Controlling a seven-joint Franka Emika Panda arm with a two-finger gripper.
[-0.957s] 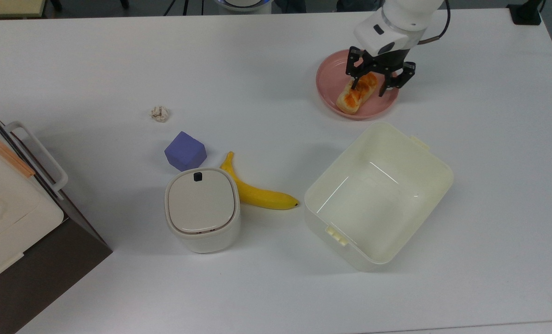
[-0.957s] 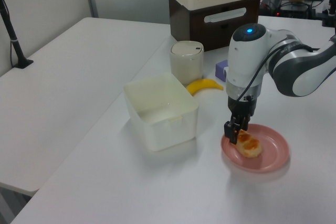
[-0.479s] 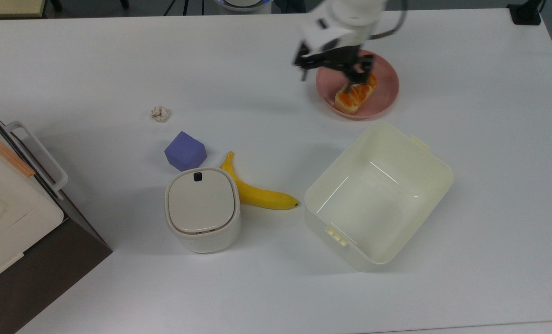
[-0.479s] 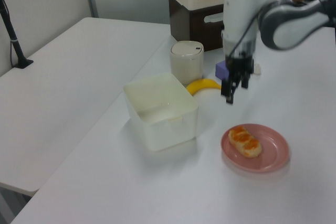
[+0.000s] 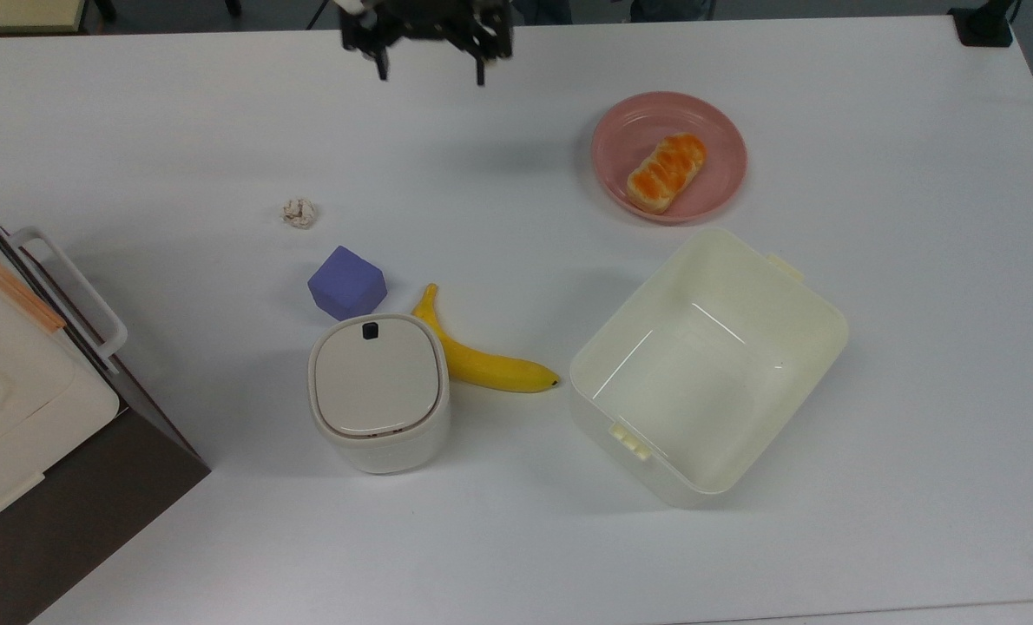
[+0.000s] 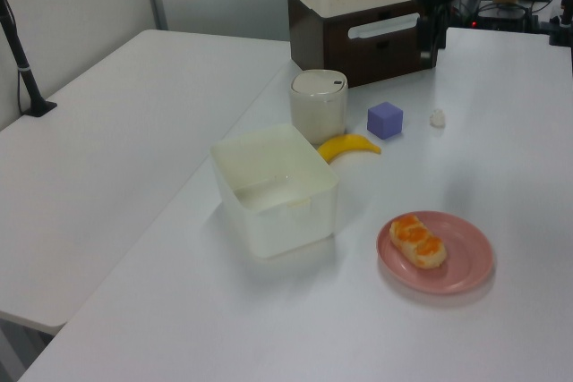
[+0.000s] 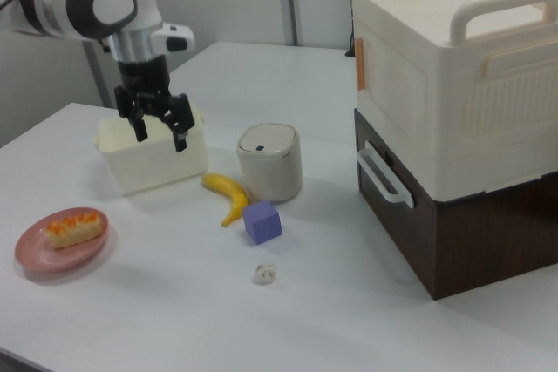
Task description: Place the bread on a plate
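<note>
Hand empty, bread on plate

Top view: hand (image 5: 430,65) hangs spread wide and empty at the bench's (image 5: 516,538) far edge, well apart from the pink plate (image 5: 716,187).

Left view: bread (image 6: 420,241) lies on the plate (image 6: 466,266).

Right view: hand (image 7: 160,131) hangs in front of the cream tub (image 7: 166,163), fingers apart.

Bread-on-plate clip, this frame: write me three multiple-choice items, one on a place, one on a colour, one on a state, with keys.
1. Where is the bread?
A. In the cream tub
B. On the plate
C. Beside the banana

2. What colour is the cube?
A. Purple
B. Green
C. Red

3. How is the gripper?
A. Shut on the bread
B. Shut on the banana
C. Open, holding nothing

Key: 1 B, the bun lies inside the pink rim. 2 A, it looks purple in the top view. 3 C, the fingers are spread with nothing between them.
</note>
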